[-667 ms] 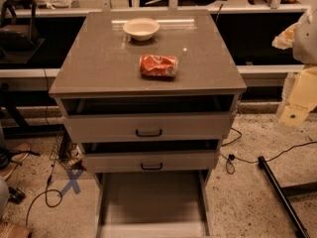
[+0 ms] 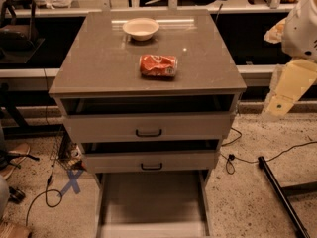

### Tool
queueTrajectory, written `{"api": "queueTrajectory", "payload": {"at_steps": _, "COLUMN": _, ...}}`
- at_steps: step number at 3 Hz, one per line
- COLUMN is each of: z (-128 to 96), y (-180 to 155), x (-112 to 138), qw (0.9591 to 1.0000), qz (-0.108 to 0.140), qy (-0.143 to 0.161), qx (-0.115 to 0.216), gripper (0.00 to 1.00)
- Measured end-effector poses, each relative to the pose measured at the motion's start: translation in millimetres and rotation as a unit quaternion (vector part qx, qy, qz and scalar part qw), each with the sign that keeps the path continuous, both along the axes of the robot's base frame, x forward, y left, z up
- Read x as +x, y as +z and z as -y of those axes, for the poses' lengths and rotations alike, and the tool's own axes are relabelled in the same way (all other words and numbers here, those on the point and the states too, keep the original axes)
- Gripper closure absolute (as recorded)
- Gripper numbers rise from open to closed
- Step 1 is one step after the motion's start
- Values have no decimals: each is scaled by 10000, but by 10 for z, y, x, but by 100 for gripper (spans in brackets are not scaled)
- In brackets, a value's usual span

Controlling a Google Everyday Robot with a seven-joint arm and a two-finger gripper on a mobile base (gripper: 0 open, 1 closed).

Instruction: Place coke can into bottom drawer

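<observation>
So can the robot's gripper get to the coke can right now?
Probably yes. The gripper hangs to the right of the cabinet, and the coke can lies on its side on top. Nothing stands between them; the white bowl sits farther back, apart.

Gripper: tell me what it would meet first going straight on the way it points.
The pale-yellow gripper, right of the grey cabinet, points down-left: probably the speckled floor beside it first, though depth is unclear.
</observation>
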State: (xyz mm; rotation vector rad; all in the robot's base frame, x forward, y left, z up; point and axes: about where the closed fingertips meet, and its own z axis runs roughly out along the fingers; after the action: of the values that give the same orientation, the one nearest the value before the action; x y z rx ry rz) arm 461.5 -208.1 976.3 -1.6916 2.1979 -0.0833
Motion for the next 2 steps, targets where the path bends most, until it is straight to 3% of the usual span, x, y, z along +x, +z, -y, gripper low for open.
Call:
{"api": "queueTrajectory", "payload": {"at_steps": 1, "z": -273, "y": -44, "x": 618, "qw": 9983, "qz": 164, "qy": -99, "qx": 557, "gripper": 0}}
{"api": "queueTrajectory", "payload": {"at_steps": 2, "z": -596, "y": -220, "x": 1290, "qw": 9926, "qz": 153, "qy": -299, "qx": 1167, "gripper": 0}}
